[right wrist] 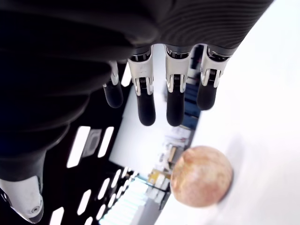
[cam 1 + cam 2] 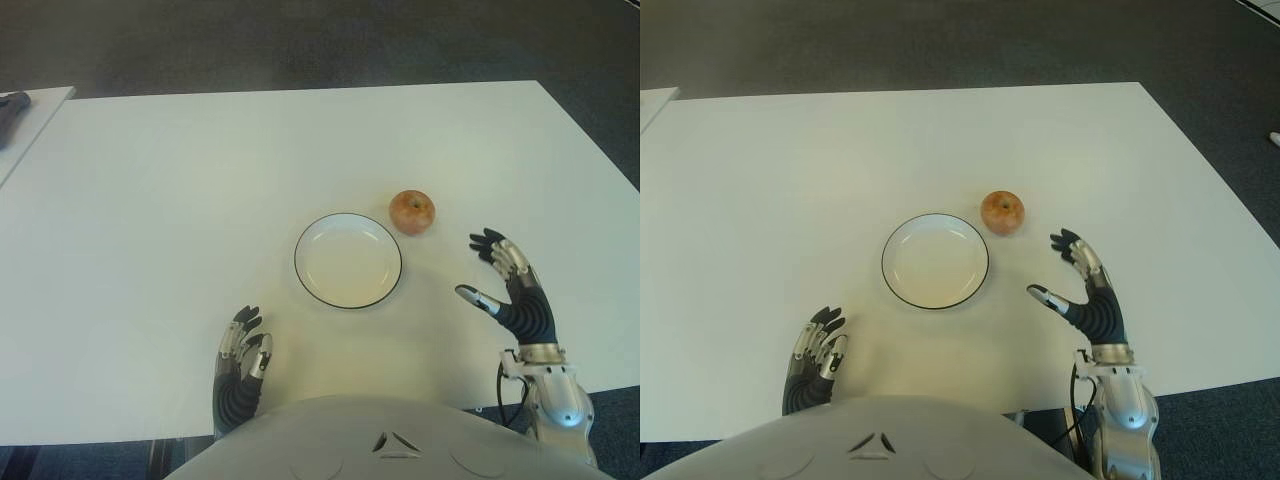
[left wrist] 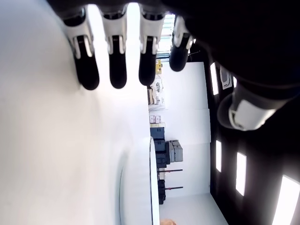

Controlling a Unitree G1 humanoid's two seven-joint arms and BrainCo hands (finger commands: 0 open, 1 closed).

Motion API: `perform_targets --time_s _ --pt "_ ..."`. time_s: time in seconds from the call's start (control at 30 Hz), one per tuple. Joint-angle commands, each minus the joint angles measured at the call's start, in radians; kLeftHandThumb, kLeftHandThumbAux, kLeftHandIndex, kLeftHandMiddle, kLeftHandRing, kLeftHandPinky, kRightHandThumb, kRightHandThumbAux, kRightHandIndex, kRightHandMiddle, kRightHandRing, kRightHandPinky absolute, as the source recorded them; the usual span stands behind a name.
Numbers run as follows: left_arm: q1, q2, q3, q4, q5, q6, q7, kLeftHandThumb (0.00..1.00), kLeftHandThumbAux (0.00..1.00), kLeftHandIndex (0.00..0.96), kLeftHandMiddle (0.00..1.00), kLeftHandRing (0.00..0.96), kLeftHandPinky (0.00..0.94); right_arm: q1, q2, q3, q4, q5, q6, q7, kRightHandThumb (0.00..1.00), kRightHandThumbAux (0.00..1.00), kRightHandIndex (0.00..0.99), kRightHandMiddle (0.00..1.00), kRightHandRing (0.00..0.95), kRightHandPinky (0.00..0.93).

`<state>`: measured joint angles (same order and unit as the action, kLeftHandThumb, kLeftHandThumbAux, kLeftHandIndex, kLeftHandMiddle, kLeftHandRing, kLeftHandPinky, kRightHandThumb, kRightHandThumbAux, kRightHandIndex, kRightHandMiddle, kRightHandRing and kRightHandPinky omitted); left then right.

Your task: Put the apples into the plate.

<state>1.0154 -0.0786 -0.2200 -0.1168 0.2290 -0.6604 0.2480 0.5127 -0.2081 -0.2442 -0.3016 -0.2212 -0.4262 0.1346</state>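
One apple [image 2: 412, 212] is sitting on the white table [image 2: 150, 200], just beside the empty plate [image 2: 348, 260]. Right of the plate, the right hand [image 2: 505, 285] is holding its fingers spread and empty. Left of the plate, the left hand [image 2: 240, 365] is extending relaxed, empty fingers.

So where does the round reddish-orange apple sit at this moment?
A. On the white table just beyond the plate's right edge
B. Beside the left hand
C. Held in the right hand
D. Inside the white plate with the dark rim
A: the round reddish-orange apple lies on the white table just beyond the right edge of the white dark-rimmed plate, while the open right hand holds nothing.
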Motion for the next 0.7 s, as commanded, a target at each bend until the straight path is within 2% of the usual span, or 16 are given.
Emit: perform_targets --time_s 0.03,0.17,0.4,0.5,0.7 --pt "-0.007 -0.017 -0.013 0.009 0.013 0.003 0.015 0.148 0.479 0.153 0.188 0.21 0.254 -0.074 -0.076 -0.002 0.087 -0.169 -0.077 -0.079 0.495 0.568 0.101 0.161 0.134 0.114" --pt "-0.011 -0.019 -0.016 0.009 0.005 0.009 0.014 0.15 0.481 0.147 0.188 0.211 0.254 -0.166 -0.14 0.018 0.164 -0.282 -0.098 -0.149 0.471 0.542 0.098 0.137 0.111 0.105" --pt "-0.02 -0.02 -0.019 0.018 0.014 -0.005 0.027 0.151 0.476 0.146 0.2 0.221 0.258 -0.271 -0.223 0.046 0.252 -0.378 -0.106 -0.223 0.394 0.522 0.1 0.116 0.092 0.087" --pt "-0.023 -0.018 -0.023 0.02 0.023 -0.004 0.034 0.144 0.473 0.151 0.198 0.217 0.256 -0.341 -0.253 0.074 0.283 -0.418 -0.064 -0.223 0.372 0.519 0.098 0.1 0.081 0.08" --pt "-0.026 -0.013 -0.028 0.022 0.022 -0.003 0.037 0.137 0.475 0.157 0.192 0.209 0.251 -0.49 -0.279 0.152 0.384 -0.503 0.006 -0.253 0.359 0.507 0.095 0.085 0.07 0.079"
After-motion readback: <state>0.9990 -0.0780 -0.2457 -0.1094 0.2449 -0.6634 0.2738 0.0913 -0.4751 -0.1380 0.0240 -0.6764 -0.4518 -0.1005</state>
